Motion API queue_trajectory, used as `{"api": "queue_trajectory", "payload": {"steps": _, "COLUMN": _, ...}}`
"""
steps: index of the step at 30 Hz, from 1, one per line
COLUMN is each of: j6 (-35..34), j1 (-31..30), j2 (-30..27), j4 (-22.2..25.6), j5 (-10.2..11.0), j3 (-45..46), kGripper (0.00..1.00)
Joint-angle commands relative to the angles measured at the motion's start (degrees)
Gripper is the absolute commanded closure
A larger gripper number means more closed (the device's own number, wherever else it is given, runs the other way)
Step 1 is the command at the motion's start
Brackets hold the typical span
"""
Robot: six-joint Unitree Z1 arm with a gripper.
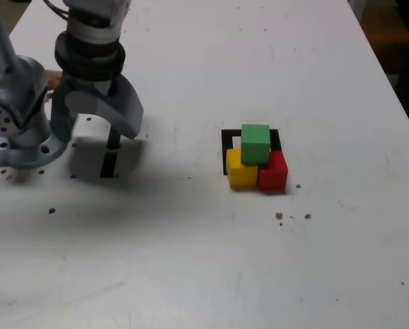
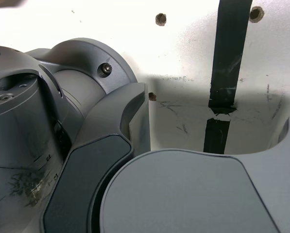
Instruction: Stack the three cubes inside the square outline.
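A white tabletop (image 1: 211,274) is seen carrying everything. At the exterior view's left, the grey Unitree Z1 arm (image 1: 88,41) is held over 2 short black tape strips (image 1: 110,154), its fingers (image 1: 94,123) spread wide and holding nothing. Well apart, right of centre, the square outline (image 1: 226,147) is partly covered by 3 cubes: the yellow cube (image 1: 241,171) and red cube (image 1: 273,173) are set touching side by side, and the green cube (image 1: 255,143) is rested on both.
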Motion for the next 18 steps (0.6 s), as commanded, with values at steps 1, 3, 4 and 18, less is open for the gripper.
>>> {"api": "queue_trajectory", "payload": {"steps": 1, "j6": -0.06, "j1": 0.09, "j2": -0.37, "j4": 0.23, "j5": -0.16, "j3": 0.13, "kGripper": 0.00}}
{"api": "queue_trajectory", "payload": {"steps": 3, "j6": -0.05, "j1": 0.09, "j2": -0.39, "j4": 0.25, "j5": -0.19, "j3": 0.19, "kGripper": 0.00}}
{"api": "queue_trajectory", "payload": {"steps": 4, "j6": -0.06, "j1": 0.09, "j2": -0.41, "j4": 0.26, "j5": -0.19, "j3": 0.20, "kGripper": 0.00}}
{"api": "queue_trajectory", "payload": {"steps": 18, "j6": 0.99, "j1": 0.47, "j2": -1.35, "j4": 12.88, "j5": -1.37, "j3": -15.30, "kGripper": 0.00}}
